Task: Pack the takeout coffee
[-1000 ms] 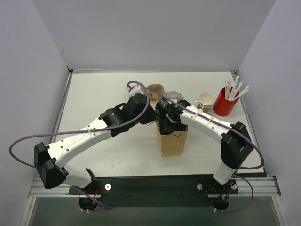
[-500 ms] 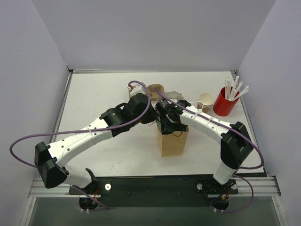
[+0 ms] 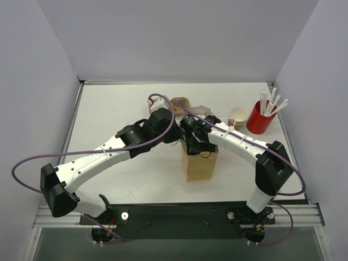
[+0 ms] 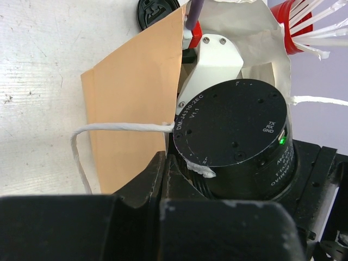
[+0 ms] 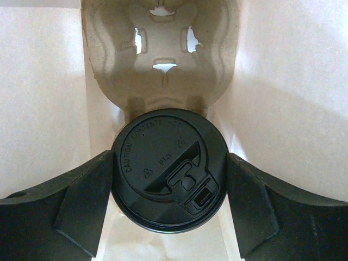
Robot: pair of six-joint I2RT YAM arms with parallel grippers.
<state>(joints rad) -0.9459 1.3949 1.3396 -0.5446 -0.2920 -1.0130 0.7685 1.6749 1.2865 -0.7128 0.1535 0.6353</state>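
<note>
The takeout coffee shows in the right wrist view as a round black lid [image 5: 168, 176]. It sits between my right gripper's fingers [image 5: 81, 201], inside the brown paper bag [image 5: 43, 98]. The fingers press the lid on both sides. A pulp cup carrier [image 5: 163, 49] lies at the bag's bottom beyond the cup. In the top view my right gripper [image 3: 194, 145] reaches down into the mouth of the upright bag [image 3: 200, 166], and the cup is hidden. My left gripper [image 3: 178, 137] is shut on the bag's left rim [image 4: 136, 98], beside its white string handle [image 4: 109, 128].
A stack of unlidded tan cups [image 3: 237, 117] and a red cup of white sticks [image 3: 260, 120] stand at the back right. A brown pulp carrier [image 3: 179, 103] lies behind the bag. A loose black lid [image 4: 155, 11] lies on the table.
</note>
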